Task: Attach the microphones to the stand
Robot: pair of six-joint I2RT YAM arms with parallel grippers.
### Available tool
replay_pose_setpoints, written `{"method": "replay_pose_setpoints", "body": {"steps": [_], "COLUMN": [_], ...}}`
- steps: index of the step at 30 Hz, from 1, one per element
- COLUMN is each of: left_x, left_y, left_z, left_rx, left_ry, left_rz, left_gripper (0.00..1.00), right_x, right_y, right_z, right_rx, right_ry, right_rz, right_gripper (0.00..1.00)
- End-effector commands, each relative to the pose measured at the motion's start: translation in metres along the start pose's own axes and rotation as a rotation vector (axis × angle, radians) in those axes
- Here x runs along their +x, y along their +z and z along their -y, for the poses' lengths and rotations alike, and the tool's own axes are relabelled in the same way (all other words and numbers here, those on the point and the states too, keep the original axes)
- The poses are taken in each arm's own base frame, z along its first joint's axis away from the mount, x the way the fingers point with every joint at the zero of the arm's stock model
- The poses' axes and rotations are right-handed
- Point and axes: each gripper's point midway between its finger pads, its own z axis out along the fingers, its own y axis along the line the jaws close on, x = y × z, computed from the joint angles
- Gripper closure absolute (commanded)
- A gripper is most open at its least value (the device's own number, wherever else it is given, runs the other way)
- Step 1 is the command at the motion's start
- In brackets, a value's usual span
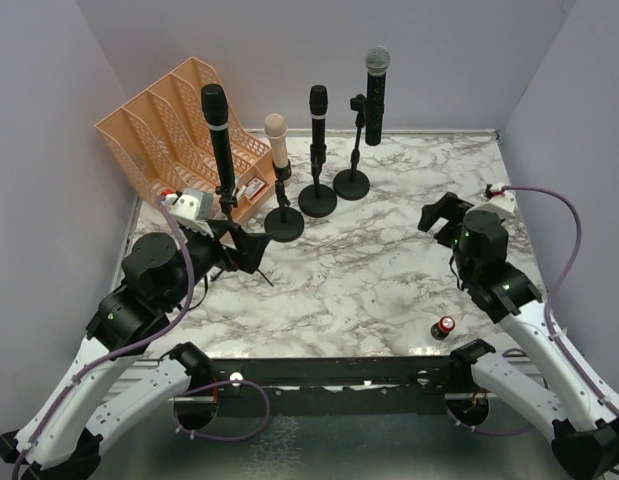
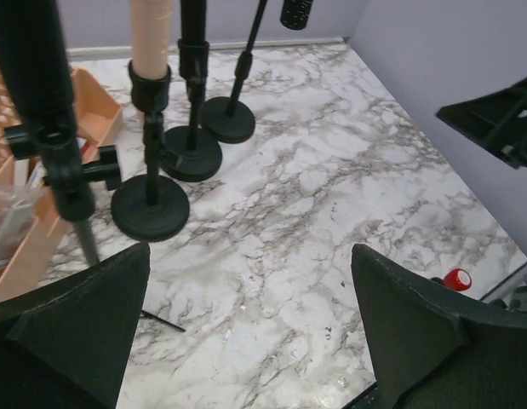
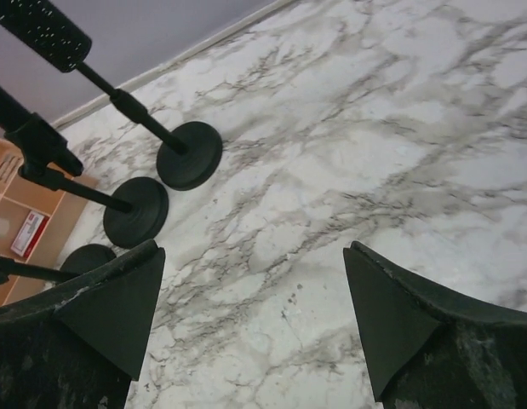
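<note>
**Four microphones upright in stands, both grippers wide and empty**

At the far left of the marble table (image 1: 379,280) stands a peach file organizer (image 1: 139,140). Just in front of it, the tall black microphone (image 1: 217,125) sits upright in the clip of a thin black stand. The top view hides the foot of this stand behind the left arm.

The left gripper (image 1: 247,250) hangs high above the table. I cannot tell whether it touches the stand. In the left wrist view its fingers (image 2: 93,315) are spread wide, with only bare marble between them.

To the right, three more stands run in a row that slants away to the far right. Each has a round black base.
- The peach-pink microphone (image 1: 277,138) is held upright over the nearest base (image 1: 284,223).
- The second black microphone (image 1: 318,112) stands over the middle base (image 1: 317,200), which lies just beside the first.
- The silver-headed microphone (image 1: 375,90) stands over the farthest base (image 1: 351,184), close to the back wall.

On the right side of the table the right gripper (image 1: 436,215) hovers over open marble, well apart from the stands. Its fingers (image 3: 399,315) are also spread wide and grip nothing.

A small red-topped battery (image 1: 445,326) stands near the front edge, beside the right arm.
</note>
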Motion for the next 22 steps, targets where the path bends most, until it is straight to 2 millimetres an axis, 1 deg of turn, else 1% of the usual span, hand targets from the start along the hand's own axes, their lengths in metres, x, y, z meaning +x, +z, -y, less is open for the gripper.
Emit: {"method": "replay_pose_setpoints", "body": {"steps": [1, 3, 6, 11, 15, 22], "left_x": [-0.004, -0.003, -0.005, -0.01, -0.011, -0.006], "left_y": [-0.034, -0.048, -0.066, -0.092, -0.1, -0.099], "left_z": [-0.032, -0.04, -0.05, -0.06, -0.062, -0.063], "left_rx": [-0.179, -0.221, -0.274, -0.331, -0.34, -0.344], "left_ry": [0.017, 0.016, 0.012, 0.001, -0.004, -0.007], "left_rz": [-0.004, -0.007, 0.001, 0.025, 0.031, 0.019], "left_gripper": [0.01, 0.01, 0.01, 0.01, 0.01, 0.01], "right_x": [-0.003, -0.016, -0.036, -0.065, -0.07, -0.061], "right_y": [-0.043, -0.057, -0.075, -0.099, -0.104, -0.101], "right_z": [0.057, 0.065, 0.07, 0.078, 0.077, 0.076], "right_rx": [0.27, 0.307, 0.322, 0.351, 0.318, 0.292], "right_ry": [-0.019, -0.008, 0.008, 0.084, 0.151, 0.175], "right_rz": [-0.077, -0.058, -0.02, 0.063, 0.113, 0.11], "right_gripper": [0.09, 0.09, 0.09, 0.09, 0.08, 0.08]}}
